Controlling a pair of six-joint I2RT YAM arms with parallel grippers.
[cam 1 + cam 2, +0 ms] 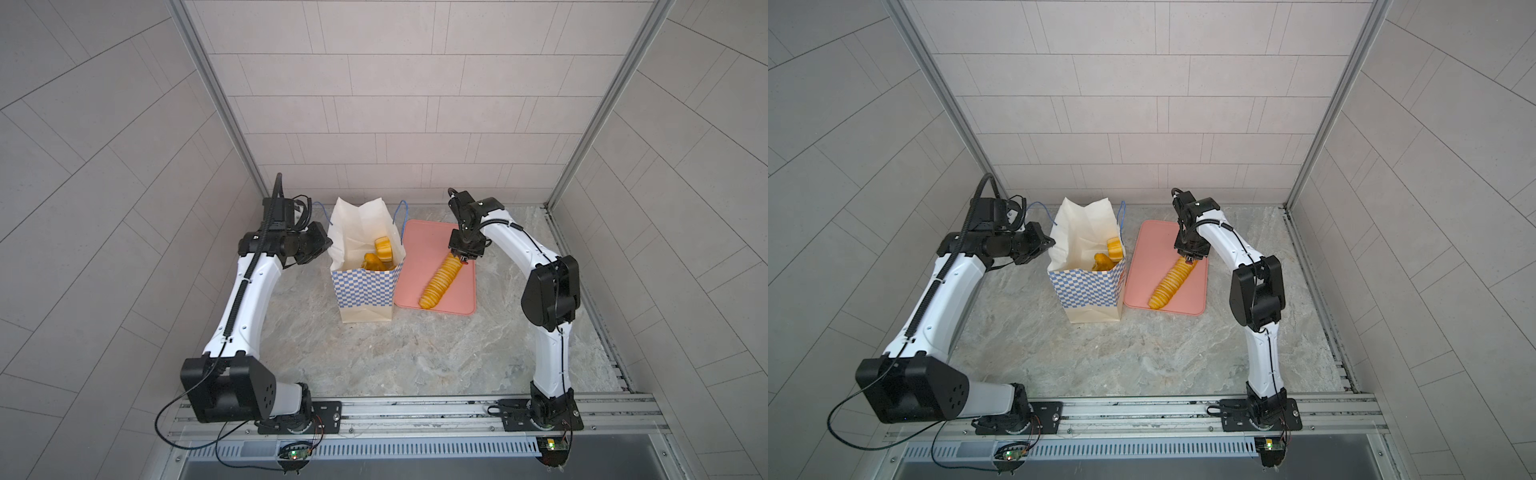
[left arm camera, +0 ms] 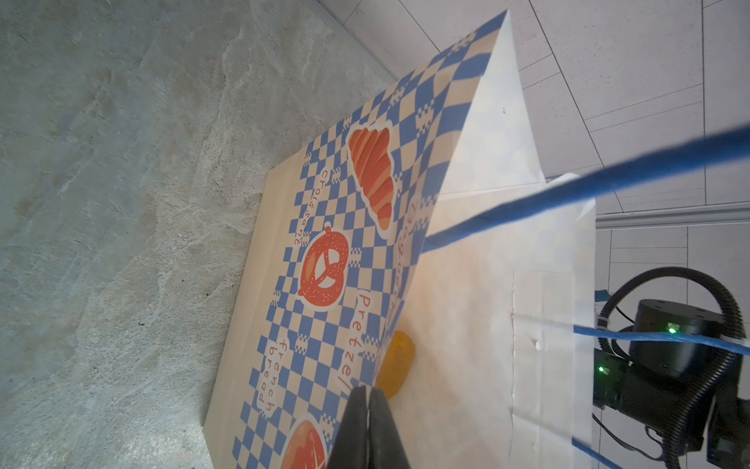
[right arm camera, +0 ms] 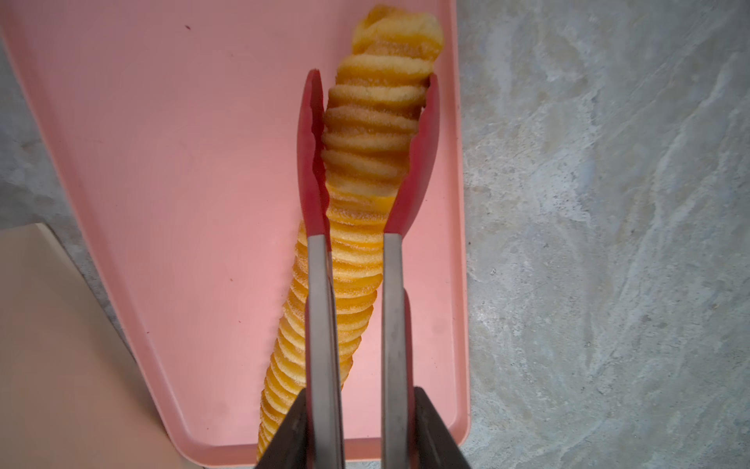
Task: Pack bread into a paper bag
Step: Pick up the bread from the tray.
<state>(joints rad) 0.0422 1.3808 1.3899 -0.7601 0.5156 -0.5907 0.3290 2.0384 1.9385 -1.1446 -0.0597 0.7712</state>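
The paper bag [image 1: 363,291] [image 1: 1088,291] stands upright and open at mid-table, with a few golden bread pieces [image 1: 376,255] [image 1: 1108,253] inside. My left gripper [image 1: 322,245] [image 2: 367,406] is shut on the bag's left rim; one bread piece [image 2: 395,363] shows just inside that rim. A long ridged baguette [image 1: 440,282] [image 3: 365,162] lies on the pink tray [image 1: 419,241]. My right gripper [image 1: 463,253] [image 3: 357,398] is shut on the red tongs [image 3: 391,284]. The tongs' red tips clasp the baguette's far end from both sides.
The pink tray [image 1: 1150,249] [image 3: 182,162] lies flat right beside the bag, on its right. A blue cord handle [image 2: 588,182] of the bag crosses the left wrist view. Marbled table surface [image 1: 395,353] extends in front; tiled walls close in at the back and sides.
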